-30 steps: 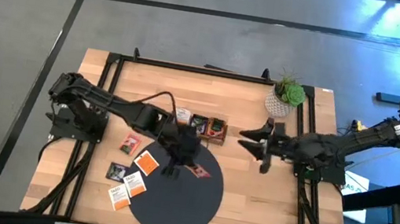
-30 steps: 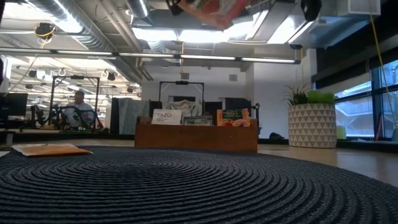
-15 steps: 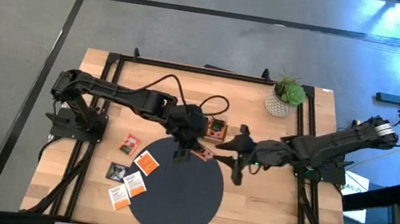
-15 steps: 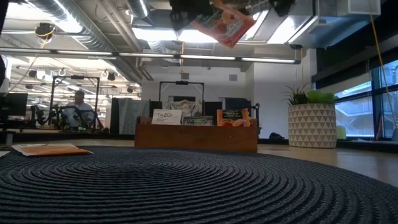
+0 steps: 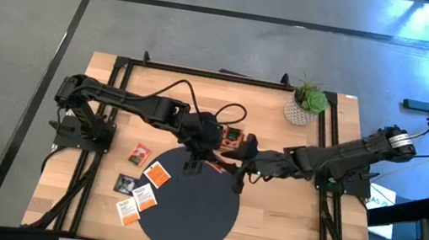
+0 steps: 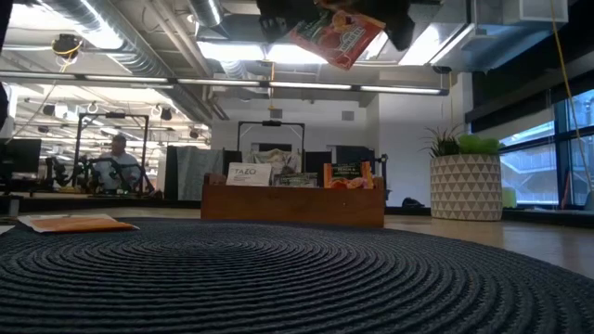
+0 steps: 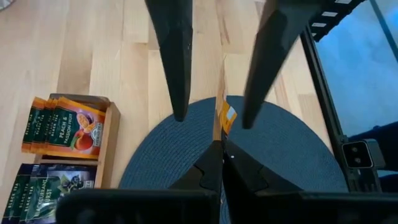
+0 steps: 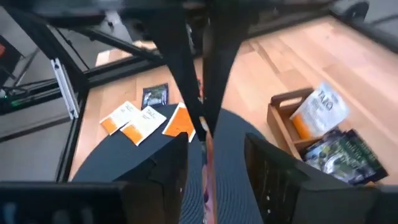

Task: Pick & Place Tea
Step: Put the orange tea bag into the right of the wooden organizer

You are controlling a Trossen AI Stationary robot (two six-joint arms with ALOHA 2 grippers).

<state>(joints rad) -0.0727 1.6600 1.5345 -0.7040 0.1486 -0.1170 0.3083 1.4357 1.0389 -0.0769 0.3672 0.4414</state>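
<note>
My left gripper (image 5: 205,162) is shut on one red-and-orange tea sachet (image 5: 219,168), above the far edge of the dark round mat (image 5: 188,214). The low view shows the sachet (image 6: 339,37) hanging tilted, high over the mat. My right gripper (image 5: 238,164) is open, and its two fingers (image 7: 177,74) stand on either side of the sachet without touching it. Several more tea sachets (image 5: 138,194) lie flat on the table and the mat's left rim. Other sachets stand on edge in the wooden tray (image 5: 229,137). My left gripper pinches the sachet between its two fingertips (image 7: 219,163) at the end nearest them. The sachet's free end (image 7: 224,117) sticks out past the tips, seen edge-on. The fingers slant down from the table's left. The sachet is lifted clear of the mat.
A potted plant (image 5: 305,105) stands at the far right corner, behind my right arm. Black frame rails (image 5: 118,80) run along the table's sides. Bare wood lies to the right of the mat.
My right gripper has swept from near the plant toward the table's left and slightly down, until its open fingers flank the sachet. My left gripper first carried the sachet a little toward the far edge, then held still.
</note>
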